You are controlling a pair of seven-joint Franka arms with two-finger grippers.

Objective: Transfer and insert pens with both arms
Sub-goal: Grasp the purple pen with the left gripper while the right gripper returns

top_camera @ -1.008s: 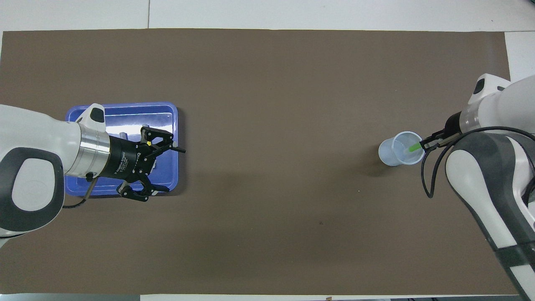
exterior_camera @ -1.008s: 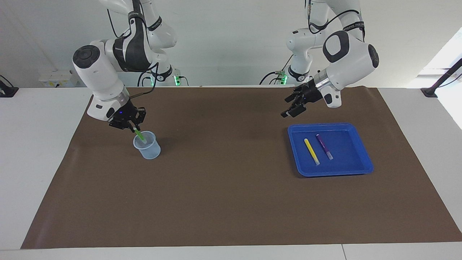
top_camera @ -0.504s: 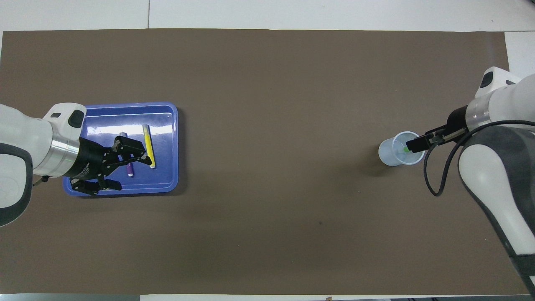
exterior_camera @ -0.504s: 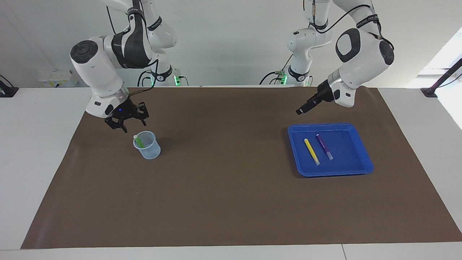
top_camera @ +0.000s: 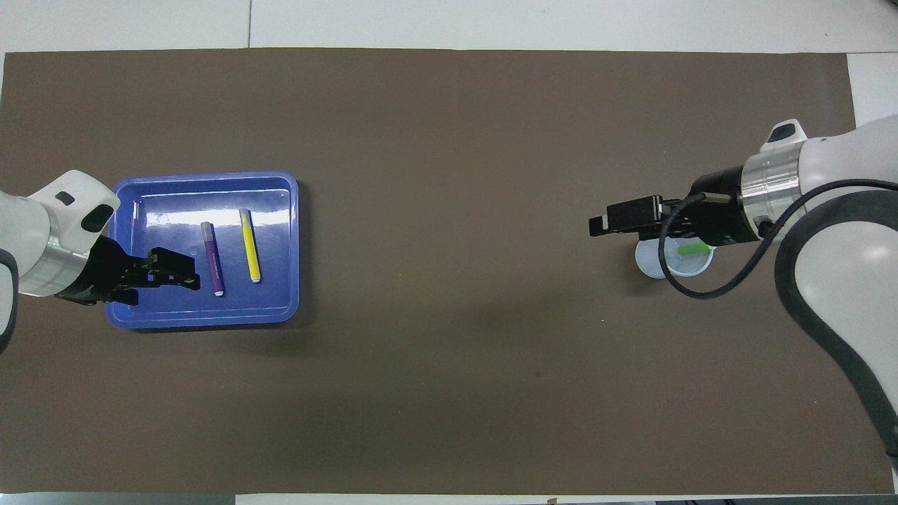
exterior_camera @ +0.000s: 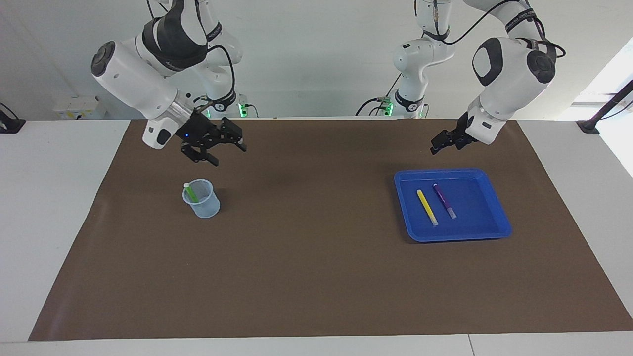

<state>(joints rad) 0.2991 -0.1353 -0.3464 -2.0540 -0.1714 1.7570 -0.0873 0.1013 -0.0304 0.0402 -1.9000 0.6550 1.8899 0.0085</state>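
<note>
So far, one of three pens is sitting inserted: the right gripper [exterior_camera: 225,147], spread and empty, is hanging above the translucent plastic cup [exterior_camera: 202,199] holding the green marker pen [exterior_camera: 189,193], near the mat's [exterior_camera: 316,277] edge at the right arm's end. Remaining, the yellow marker pen [exterior_camera: 427,207] and purple marker pen [exterior_camera: 444,200] are lying in the shallow blue plastic tray [exterior_camera: 487,200], the left gripper [exterior_camera: 443,141] hovering spread, empty, over it.

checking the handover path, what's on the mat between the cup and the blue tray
Nothing: between the cup and the blue tray only bare brown mat shows, in both the facing and overhead views.
</note>
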